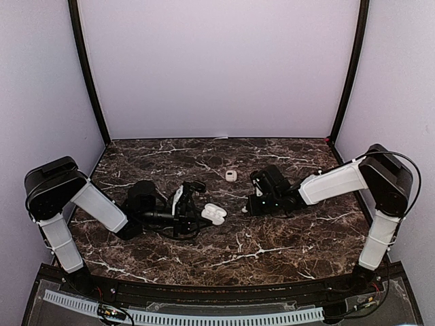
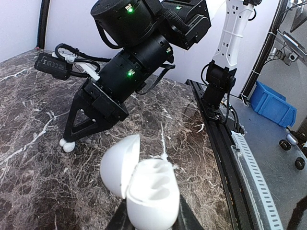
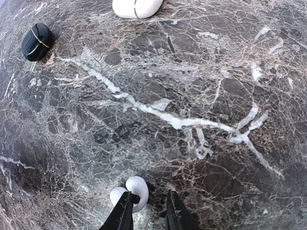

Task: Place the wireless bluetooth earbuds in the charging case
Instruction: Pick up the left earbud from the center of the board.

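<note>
Earbud (image 3: 130,190) lies on the marble surface (image 3: 201,86) against one tip of the slightly parted right fingers (image 3: 176,214), while the left fingers (image 2: 186,223) clamp the open charging case (image 2: 151,191).

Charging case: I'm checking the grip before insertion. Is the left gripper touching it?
Touching. The left wrist view shows the charging case clamped between fingers of the left gripper.

table (image 3: 216,72): dark marble, white veins | earbud (image 3: 130,190): white | charging case (image 2: 144,184): white
</note>
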Available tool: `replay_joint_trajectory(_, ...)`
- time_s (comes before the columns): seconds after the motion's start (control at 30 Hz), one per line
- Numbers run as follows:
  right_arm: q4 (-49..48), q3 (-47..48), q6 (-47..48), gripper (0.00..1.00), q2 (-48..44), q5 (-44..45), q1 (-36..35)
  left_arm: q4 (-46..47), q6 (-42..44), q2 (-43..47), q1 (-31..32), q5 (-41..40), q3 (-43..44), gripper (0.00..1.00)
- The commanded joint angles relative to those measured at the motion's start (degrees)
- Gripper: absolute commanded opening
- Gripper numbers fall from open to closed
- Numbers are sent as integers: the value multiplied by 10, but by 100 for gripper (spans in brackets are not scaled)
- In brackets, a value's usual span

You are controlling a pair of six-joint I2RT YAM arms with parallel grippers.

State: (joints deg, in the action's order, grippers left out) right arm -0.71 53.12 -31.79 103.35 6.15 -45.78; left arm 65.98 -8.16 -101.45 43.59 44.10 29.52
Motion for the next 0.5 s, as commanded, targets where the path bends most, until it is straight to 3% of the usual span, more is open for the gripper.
replay_joint_trajectory(0.0,-11,15,7,24,16,-12,3,0,5,9,0,11,-1,17)
replay_joint_trajectory(0.3,-12,24,14,23,25,-32,3,-4,5,9,0,12,1,17)
replay_joint_trajectory(0.47,-18,30,11,17,32,-59,3,-4,5,9,0,13,2,17)
